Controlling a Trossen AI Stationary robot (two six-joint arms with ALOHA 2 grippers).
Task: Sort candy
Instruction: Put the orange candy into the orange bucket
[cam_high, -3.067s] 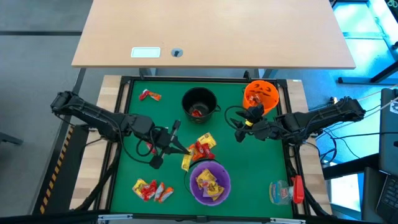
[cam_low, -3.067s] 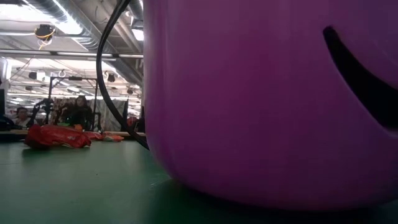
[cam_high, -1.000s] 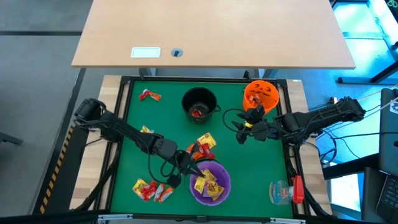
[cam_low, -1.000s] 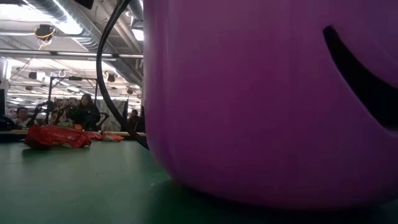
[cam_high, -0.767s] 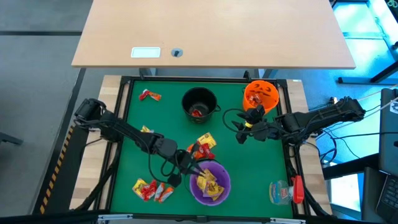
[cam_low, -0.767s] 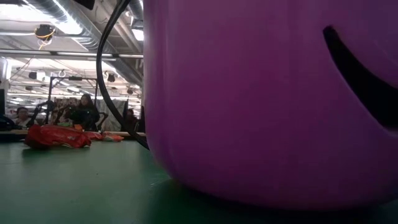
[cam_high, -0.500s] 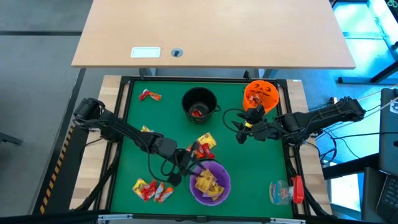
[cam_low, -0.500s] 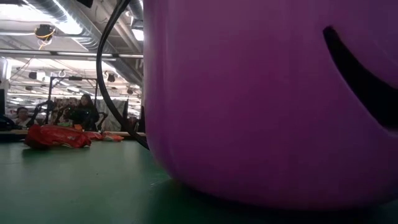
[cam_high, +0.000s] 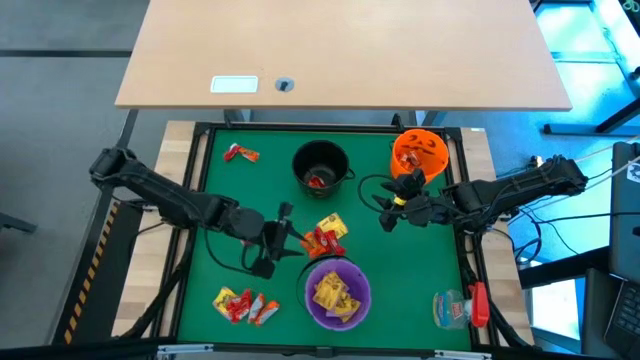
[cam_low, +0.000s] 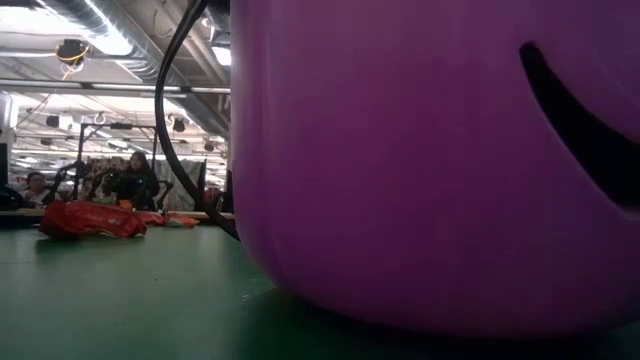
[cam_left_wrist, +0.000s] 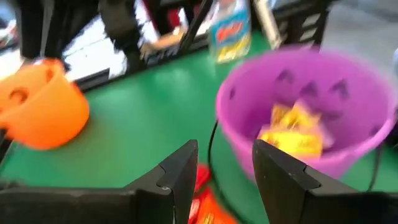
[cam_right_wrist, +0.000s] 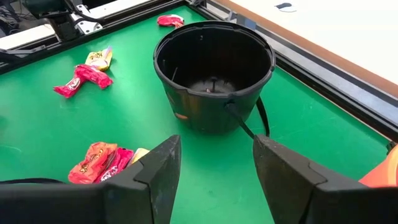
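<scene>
My left gripper (cam_high: 288, 243) (cam_left_wrist: 224, 168) is open and holds nothing, just left of the loose red and yellow candy (cam_high: 322, 238) at mid-table; red candy (cam_left_wrist: 202, 199) shows below its fingers. The purple bowl (cam_high: 337, 292) (cam_left_wrist: 305, 112) near the front holds yellow candy (cam_left_wrist: 295, 130). My right gripper (cam_high: 388, 210) (cam_right_wrist: 217, 162) hangs open and empty right of centre, facing the black bucket (cam_high: 320, 165) (cam_right_wrist: 214, 68). An orange bucket (cam_high: 420, 152) stands at the far right. More candy lies at the front left (cam_high: 243, 305) and far left (cam_high: 240, 153).
A clear plastic item with a red part (cam_high: 458, 308) lies at the front right corner. The purple bowl (cam_low: 430, 160) fills most of the low view, with red candy (cam_low: 90, 218) on the green mat to its left. People sit in the room far behind.
My left gripper has drawn back from the purple bowl's left rim toward the table's left and far side, sinking and tipping closer to level. It now hangs beside the loose candy at mid-table.
</scene>
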